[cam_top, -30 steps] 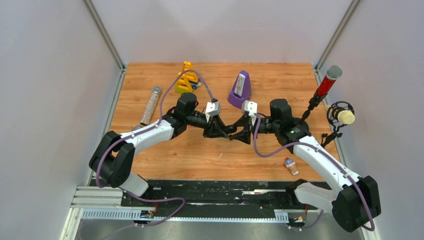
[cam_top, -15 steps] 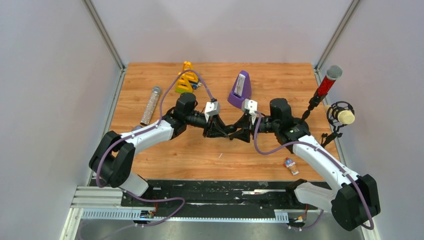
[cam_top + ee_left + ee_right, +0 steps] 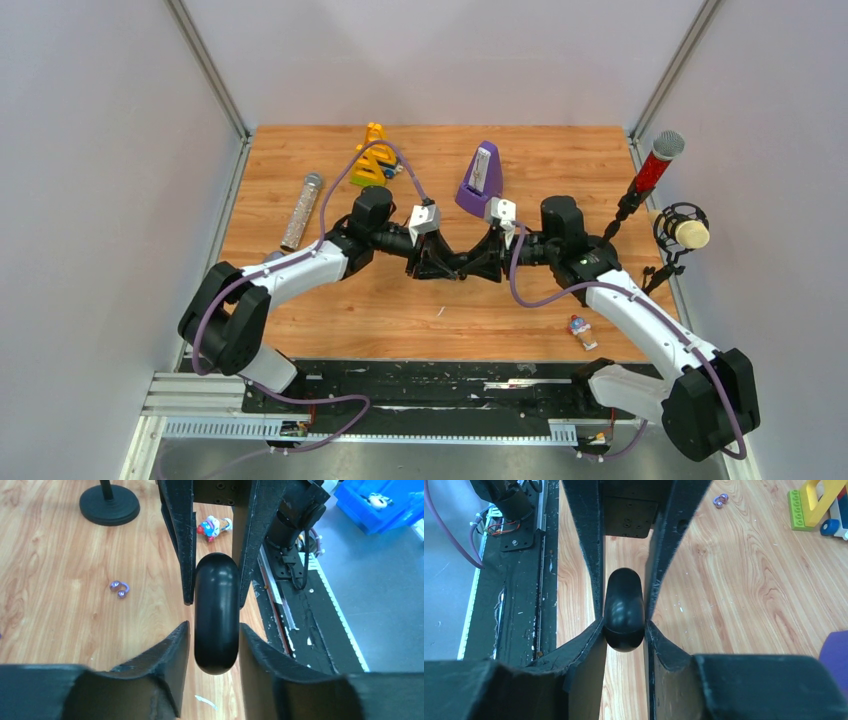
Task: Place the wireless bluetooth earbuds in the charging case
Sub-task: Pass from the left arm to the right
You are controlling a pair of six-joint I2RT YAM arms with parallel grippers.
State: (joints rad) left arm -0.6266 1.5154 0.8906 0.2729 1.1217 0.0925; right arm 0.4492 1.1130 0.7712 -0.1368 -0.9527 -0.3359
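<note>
- Black glossy charging case (image 3: 216, 605) sits lifted above the wooden surface (image 3: 60, 640), between both claws.
- Left claw (image 3: 215, 630), opening, lets go of one end.
- Right claw (image 3: 624, 625) clamps the other end (fingers pressing both sides).

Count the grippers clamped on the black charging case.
1. The left gripper is letting go of one end of the charging case; the right gripper pinches the opposite end. Both are in plain view, none hidden.

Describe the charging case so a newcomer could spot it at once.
On the wooden table, just in front of the purple metronome, the two arms meet tip to tip. The charging case is pinched between the right arm's fingers. It is a smooth, glossy black pill shape, unlike the rough matte fingers around it.
</note>
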